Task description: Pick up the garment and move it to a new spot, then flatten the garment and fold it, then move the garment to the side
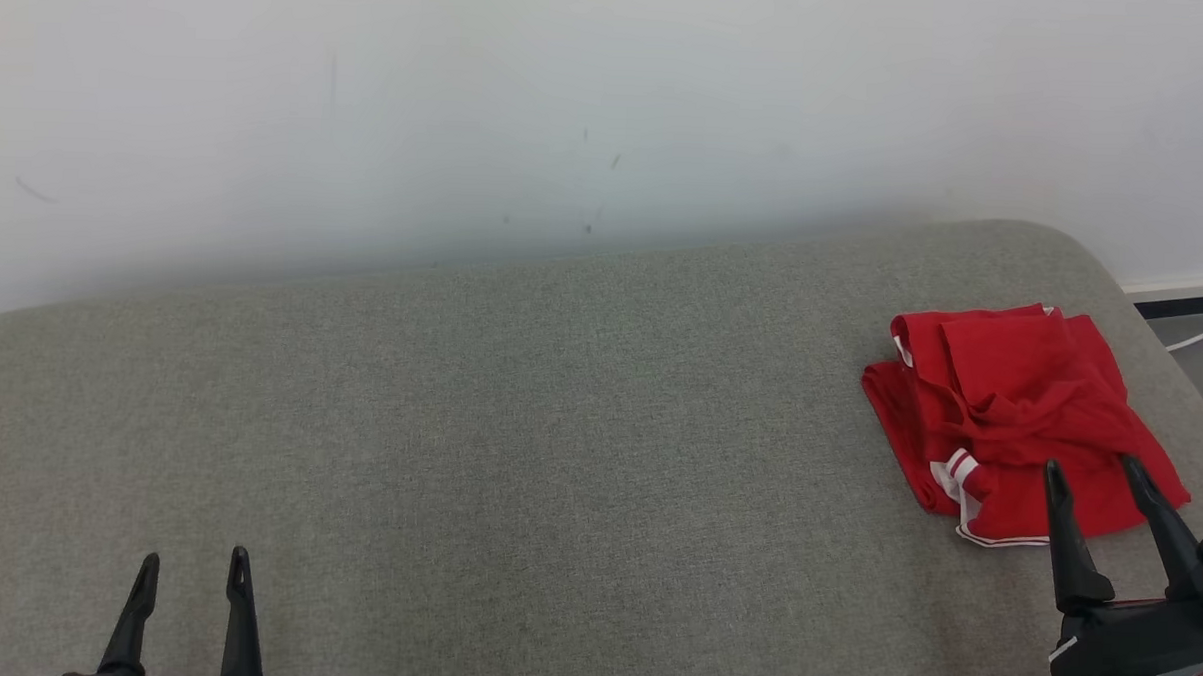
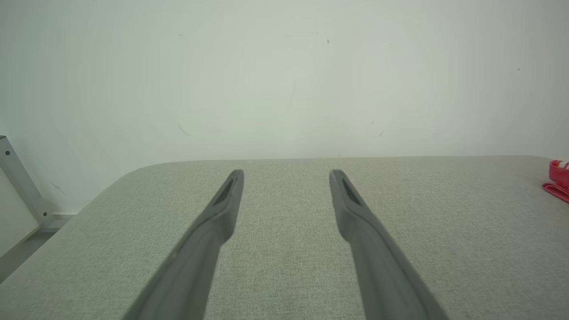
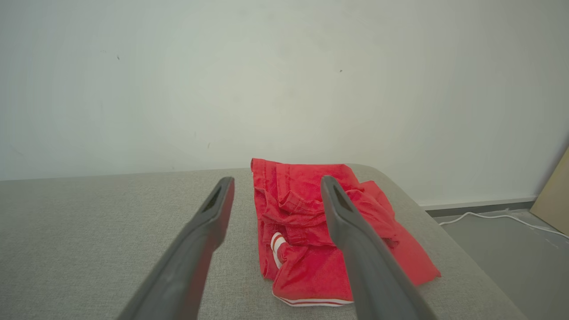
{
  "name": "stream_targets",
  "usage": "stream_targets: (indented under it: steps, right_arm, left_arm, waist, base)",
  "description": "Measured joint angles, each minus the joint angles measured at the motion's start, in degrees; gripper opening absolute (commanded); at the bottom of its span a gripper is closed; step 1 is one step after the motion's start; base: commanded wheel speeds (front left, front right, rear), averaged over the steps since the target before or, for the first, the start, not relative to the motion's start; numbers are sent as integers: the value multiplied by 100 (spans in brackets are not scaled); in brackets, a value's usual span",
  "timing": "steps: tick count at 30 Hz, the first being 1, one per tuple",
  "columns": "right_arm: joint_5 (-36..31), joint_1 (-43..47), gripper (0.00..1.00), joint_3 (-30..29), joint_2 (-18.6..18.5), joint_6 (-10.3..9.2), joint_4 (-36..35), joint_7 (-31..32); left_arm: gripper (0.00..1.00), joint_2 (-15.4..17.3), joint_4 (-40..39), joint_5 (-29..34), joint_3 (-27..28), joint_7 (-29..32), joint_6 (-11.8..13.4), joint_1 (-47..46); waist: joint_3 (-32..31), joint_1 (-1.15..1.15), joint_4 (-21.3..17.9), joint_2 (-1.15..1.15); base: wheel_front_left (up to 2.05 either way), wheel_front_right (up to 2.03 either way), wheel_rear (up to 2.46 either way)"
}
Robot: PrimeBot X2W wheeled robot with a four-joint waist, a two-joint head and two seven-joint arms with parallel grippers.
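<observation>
While the left jaws and the right jaws both stand wide apart, gripping nothing, the crumpled red garment (image 1: 1019, 413) lies at the right end of the grey tabletop (image 1: 558, 427), just beyond the right jaws' tips; the left jaws hover near left.

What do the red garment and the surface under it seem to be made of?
Red garment: likely thin, matte cloth with white-striped trim; it lies in soft creases. Surface: seemingly grey-green upholstery fabric, matte, with a visible coarse weave and rounded corners.
</observation>
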Motion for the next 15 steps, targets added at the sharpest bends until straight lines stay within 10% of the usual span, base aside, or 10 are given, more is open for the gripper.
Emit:
stream_targets:
  steps: [7, 8, 15]
  right_arm:
    - [-108, 104, 100, -101, 75, 1, -31, 0]
    - [-108, 109, 0, -108, 99, 1, -31, 0]
    - [-87, 332, 0, 25, 468, 10, 224, 45]
  left_arm:
    - [100, -2, -35, -2, -22, 0, -8, -1]
    - [0, -1, -42, -9, -25, 0, -49, -1]
    - [0, -164, 267, -58, -51, 5, -53, 119]
  waist:
    - [9, 0, 5, 0]
    - [10, 0, 8, 0]
    - [13, 0, 11, 0]
  base:
    - [0, 0, 0]
    - [0, 0, 0]
    - [0, 0, 0]
